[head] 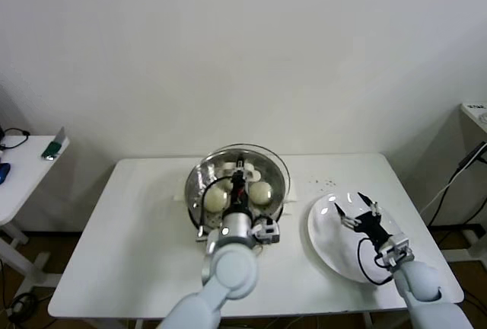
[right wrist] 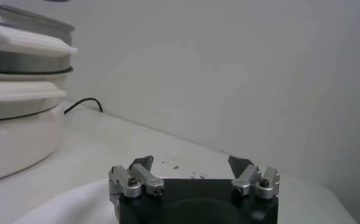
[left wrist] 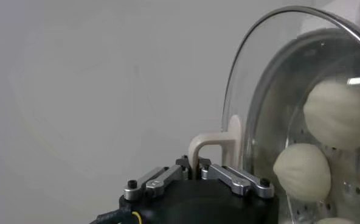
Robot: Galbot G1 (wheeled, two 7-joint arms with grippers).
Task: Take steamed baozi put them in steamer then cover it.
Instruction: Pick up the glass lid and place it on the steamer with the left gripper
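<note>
- Baozi [head: 218, 198] are sitting inside the steamer [head: 199, 180], which is standing near the middle of the white table [head: 137, 222], directly in front of me.
- From the head view I am seeing two cream-white buns side by side on the shiny perforated floor; my left wrist view is showing parts of three through the glass.
- My left gripper [left wrist: 197, 165] is reaching over the near side of the steamer and is clamped shut on the cream handle [left wrist: 211, 145] of the glass lid [left wrist: 259, 85].
- I am holding the lid tilted above the steel basket, so the buns are lying just beyond the glass, on the far side of it from my fingers.
- My right gripper [head: 358, 209] is hovering over the white plate [head: 327, 241], to the right of the steamer and apart from it, with its jaws spread wide and nothing between them.
- In the right wrist view, the steamer's white base and side handles [right wrist: 28, 41] are standing off to one side, well clear of my open right fingers [right wrist: 145, 163].
</note>
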